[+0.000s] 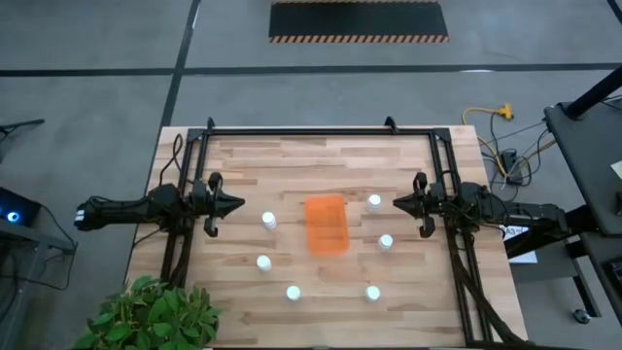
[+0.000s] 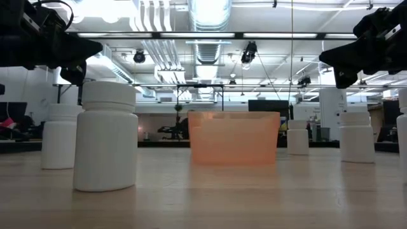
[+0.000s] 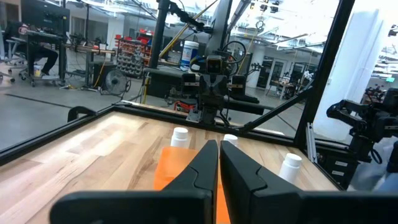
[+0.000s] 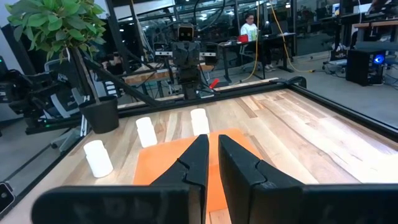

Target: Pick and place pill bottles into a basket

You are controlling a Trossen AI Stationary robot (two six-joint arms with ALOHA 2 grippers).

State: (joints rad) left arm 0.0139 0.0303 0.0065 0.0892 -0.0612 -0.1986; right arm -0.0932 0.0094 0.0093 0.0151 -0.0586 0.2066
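You have not started yet: the small bright orange rectangular plastic basket (image 1: 327, 226) sits mid-table and looks empty; all six small white cylindrical pill bottles with round caps stand upright on the pale wooden table (image 1: 292, 160) around it, three on each side, one at (image 1: 269, 221), another at (image 1: 374, 202); the left gripper (image 1: 236, 205) hangs above the table's left side, jaws closed on nothing; the right gripper (image 1: 399, 202) mirrors it opposite, jaws likewise closed and empty; every bottle remains for you.
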